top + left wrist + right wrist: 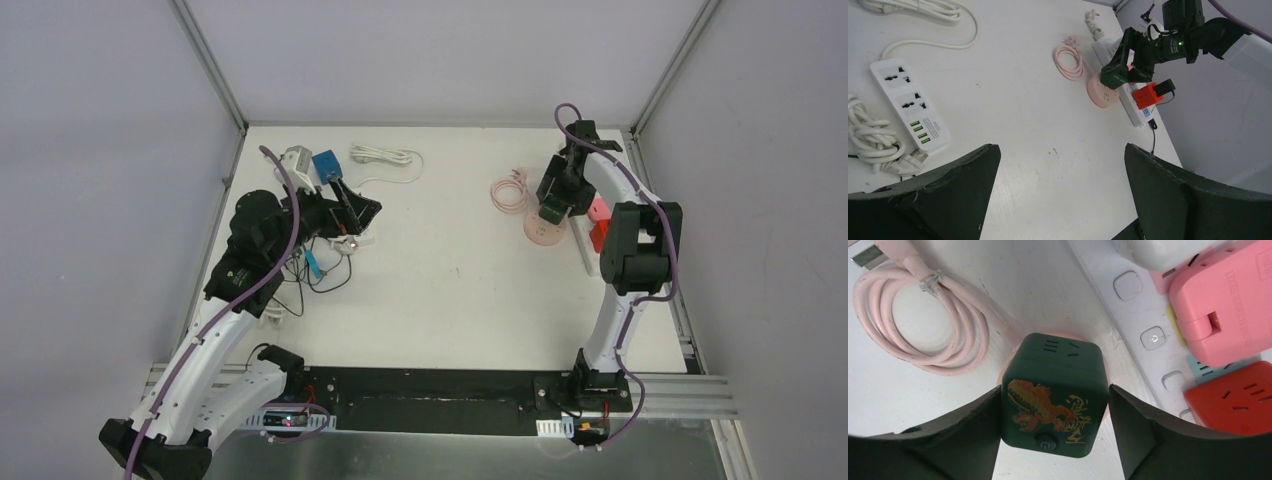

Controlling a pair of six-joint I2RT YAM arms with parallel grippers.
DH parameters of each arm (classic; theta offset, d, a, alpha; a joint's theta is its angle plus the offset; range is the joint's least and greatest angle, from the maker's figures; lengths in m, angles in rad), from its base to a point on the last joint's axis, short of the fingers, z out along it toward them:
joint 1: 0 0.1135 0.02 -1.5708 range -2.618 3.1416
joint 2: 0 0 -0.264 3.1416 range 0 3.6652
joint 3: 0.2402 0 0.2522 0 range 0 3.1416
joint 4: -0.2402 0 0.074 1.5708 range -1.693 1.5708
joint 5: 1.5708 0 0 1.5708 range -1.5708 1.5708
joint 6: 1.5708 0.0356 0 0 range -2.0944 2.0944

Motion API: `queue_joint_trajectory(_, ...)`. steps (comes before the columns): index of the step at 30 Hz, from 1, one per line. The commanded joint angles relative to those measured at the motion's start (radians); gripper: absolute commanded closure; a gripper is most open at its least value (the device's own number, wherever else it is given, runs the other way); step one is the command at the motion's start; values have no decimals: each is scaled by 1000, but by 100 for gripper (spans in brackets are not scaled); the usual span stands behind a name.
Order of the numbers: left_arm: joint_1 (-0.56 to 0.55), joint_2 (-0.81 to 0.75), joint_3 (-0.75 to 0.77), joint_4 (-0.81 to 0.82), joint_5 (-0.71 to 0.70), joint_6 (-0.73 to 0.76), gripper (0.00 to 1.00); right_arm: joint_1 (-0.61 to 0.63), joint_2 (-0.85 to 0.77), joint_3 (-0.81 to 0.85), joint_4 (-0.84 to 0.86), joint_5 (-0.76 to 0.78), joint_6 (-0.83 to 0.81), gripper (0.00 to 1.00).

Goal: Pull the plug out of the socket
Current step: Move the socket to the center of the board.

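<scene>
Dark green cube plug (1055,365), dragon-printed, on round pink plastic socket (1099,94). Right gripper (1054,392) fingers flank both sides; cannot tell if gripping. Left gripper (1060,150) wide, empty.

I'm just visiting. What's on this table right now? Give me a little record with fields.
Right claw: fingers against both sides of the dark green cube plug
Plug: sitting on the round pink socket
Left claw: open, empty
Nearby: white power strip holding a red adapter; coiled pink cable
</scene>
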State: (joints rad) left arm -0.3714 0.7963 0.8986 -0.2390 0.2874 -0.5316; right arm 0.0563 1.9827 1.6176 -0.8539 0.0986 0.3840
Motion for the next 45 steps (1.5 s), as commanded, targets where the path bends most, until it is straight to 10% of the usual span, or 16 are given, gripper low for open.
queue_joint_trajectory(1, 5, -23, 10, 38, -3, -4, 1, -4, 9, -9, 58, -37, -12, 27)
queue_joint_trajectory(12, 5, -33, -35, 48, 92, -104, 1, -9, -128, -144, 148, -228, -78, 89)
queue_joint_trajectory(17, 5, -21, -145, 197, 137, -235, 1, 38, -282, -257, 225, -322, -100, 100)
queue_joint_trajectory(29, -208, 132, -340, 419, -120, -406, 1, 212, -417, -477, 421, -422, -40, 100)
queue_joint_trajectory(45, -491, 754, -233, 816, -316, -543, 13, 266, -361, -512, 525, -422, -40, 100)
